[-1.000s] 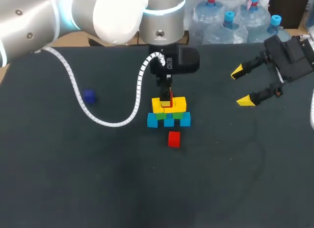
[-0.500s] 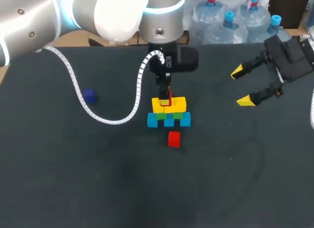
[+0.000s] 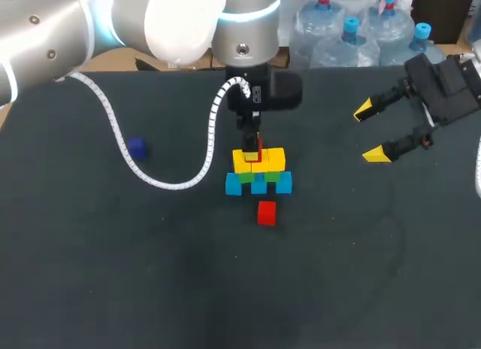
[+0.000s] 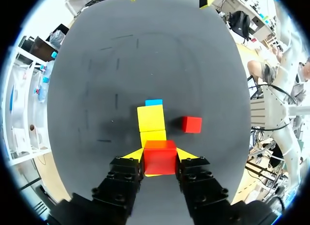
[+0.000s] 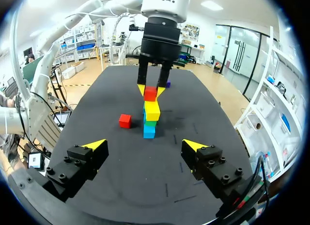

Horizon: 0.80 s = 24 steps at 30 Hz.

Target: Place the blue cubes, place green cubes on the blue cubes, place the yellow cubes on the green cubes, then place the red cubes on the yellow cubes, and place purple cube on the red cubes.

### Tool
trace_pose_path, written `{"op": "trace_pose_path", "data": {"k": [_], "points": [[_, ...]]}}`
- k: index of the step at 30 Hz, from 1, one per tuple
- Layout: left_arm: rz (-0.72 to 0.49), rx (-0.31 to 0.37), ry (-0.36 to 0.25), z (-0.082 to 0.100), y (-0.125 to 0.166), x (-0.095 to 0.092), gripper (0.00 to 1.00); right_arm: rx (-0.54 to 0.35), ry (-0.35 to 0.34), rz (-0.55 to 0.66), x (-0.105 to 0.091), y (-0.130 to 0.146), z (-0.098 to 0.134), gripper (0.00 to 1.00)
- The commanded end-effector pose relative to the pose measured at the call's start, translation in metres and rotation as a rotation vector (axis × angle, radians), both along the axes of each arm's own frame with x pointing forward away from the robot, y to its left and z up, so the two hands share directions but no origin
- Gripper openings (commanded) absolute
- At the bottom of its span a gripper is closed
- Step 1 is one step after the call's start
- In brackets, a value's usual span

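Note:
A stack stands mid-table: a row of blue cubes (image 3: 258,184) at the bottom, green cubes (image 3: 259,174) on them, yellow cubes (image 3: 259,160) on top. My left gripper (image 3: 258,147) comes straight down over the stack, shut on a red cube (image 4: 160,157) held right at the top of the yellow cubes (image 4: 151,118). I cannot tell whether the red cube touches them. A second red cube (image 3: 266,213) lies loose on the mat just in front of the stack. The purple cube (image 3: 136,147) sits alone far to the left. My right gripper (image 3: 373,131) hangs open at the right, holding nothing.
The white coiled cable (image 3: 128,157) of my left arm droops over the mat between the purple cube and the stack. The dark mat (image 3: 225,289) covers the whole table.

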<state>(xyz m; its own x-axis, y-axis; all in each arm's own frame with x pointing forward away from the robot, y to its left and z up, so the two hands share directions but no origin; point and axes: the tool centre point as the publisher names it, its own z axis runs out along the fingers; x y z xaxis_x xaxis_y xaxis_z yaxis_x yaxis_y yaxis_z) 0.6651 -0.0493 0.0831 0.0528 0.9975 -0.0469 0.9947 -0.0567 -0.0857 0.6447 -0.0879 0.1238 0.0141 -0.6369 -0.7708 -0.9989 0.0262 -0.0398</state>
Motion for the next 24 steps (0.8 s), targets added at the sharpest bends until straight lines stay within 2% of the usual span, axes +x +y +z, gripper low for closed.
{"op": "trace_pose_path", "data": {"k": [1,24], "points": [[-0.004,0.003,0.004,0.0018,-0.0002,0.0037,0.0,0.001,-0.001,0.0,-0.0002,0.0002,-0.0003,1.0],[-0.005,0.002,0.015,-0.0023,0.0021,0.0044,0.0,0.001,-0.001,0.0,-0.0002,0.0002,-0.0003,1.0]]}}
